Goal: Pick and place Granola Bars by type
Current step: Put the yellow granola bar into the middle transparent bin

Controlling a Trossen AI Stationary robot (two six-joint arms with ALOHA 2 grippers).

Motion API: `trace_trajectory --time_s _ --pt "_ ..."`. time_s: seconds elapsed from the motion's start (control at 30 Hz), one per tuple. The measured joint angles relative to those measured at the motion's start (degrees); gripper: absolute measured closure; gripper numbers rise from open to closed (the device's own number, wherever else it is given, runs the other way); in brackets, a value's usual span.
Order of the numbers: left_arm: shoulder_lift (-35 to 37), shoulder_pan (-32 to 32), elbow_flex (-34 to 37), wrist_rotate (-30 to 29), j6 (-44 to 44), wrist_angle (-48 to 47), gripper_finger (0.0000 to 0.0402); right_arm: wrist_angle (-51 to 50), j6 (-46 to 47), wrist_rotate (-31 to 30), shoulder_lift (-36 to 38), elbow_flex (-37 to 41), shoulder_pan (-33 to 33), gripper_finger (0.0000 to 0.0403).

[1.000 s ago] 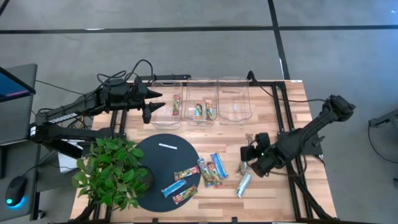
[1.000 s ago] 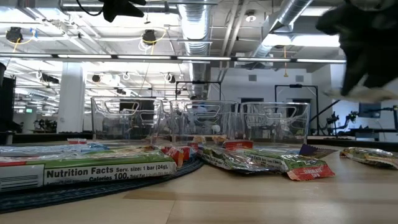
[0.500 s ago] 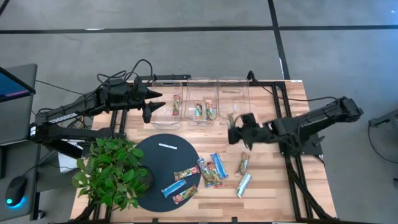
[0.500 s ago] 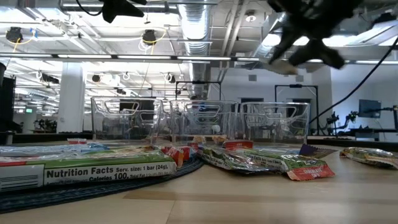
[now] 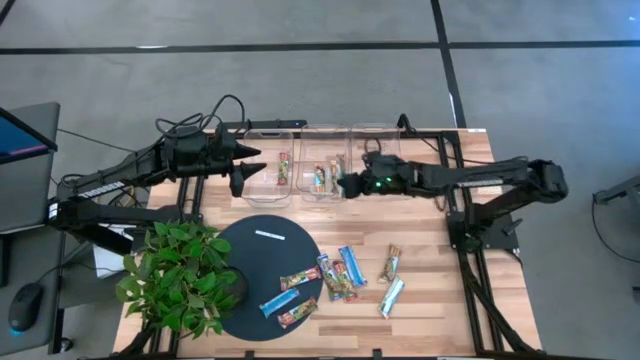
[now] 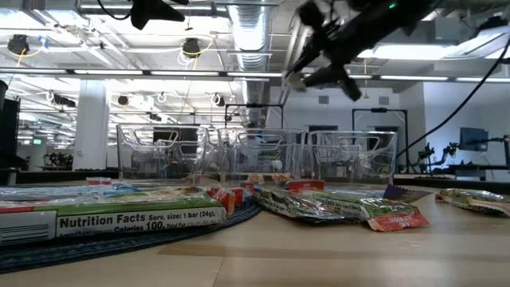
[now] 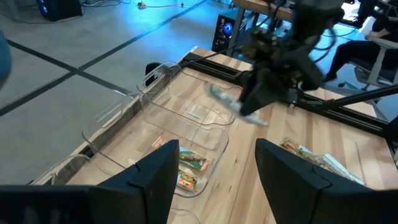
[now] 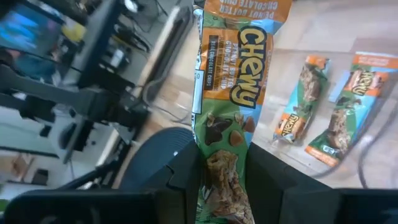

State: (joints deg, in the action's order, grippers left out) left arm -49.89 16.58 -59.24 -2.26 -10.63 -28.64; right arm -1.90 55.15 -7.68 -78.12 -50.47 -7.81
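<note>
Right wrist view: granola bar extends lengthwise straight out from jaws.

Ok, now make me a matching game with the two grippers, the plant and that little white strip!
Things:
1. right gripper
2. left gripper
3. plant
4. white strip

Where or how:
A. open, holding nothing, by the left bin
B. lying on the round black mat
C. up above the clear bins, gripping a granola bar
D. standing next to the mat

Pairs: 1-C, 2-A, 3-D, 4-B
</note>
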Motion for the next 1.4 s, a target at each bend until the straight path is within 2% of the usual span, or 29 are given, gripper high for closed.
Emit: trace_trajectory --time_s 0.33,0.7,1.17,1.4 --pt "0.0 -1.6 0.0 -2.7 -0.2 0.0 0.0196 -2.1 -1.2 5.4 -13.4 -10.6 -7.4 0.0310" --pt "0.0 -1.9 0.0 -3.3 -0.1 0.2 0.0196 -12.9 -1.6 9.1 -24.2 -19.8 -11.2 0.0310" --pt "0.0 -1.9 0.0 -4.6 0.9 0.2 0.0196 -14.4 -1.7 9.4 -25.8 -21.0 -11.0 0.0308" --pt "0.0 -1.9 0.0 -4.7 0.9 0.2 0.0196 -14.4 -1.7 9.4 -25.8 -21.0 -11.0 0.0266"
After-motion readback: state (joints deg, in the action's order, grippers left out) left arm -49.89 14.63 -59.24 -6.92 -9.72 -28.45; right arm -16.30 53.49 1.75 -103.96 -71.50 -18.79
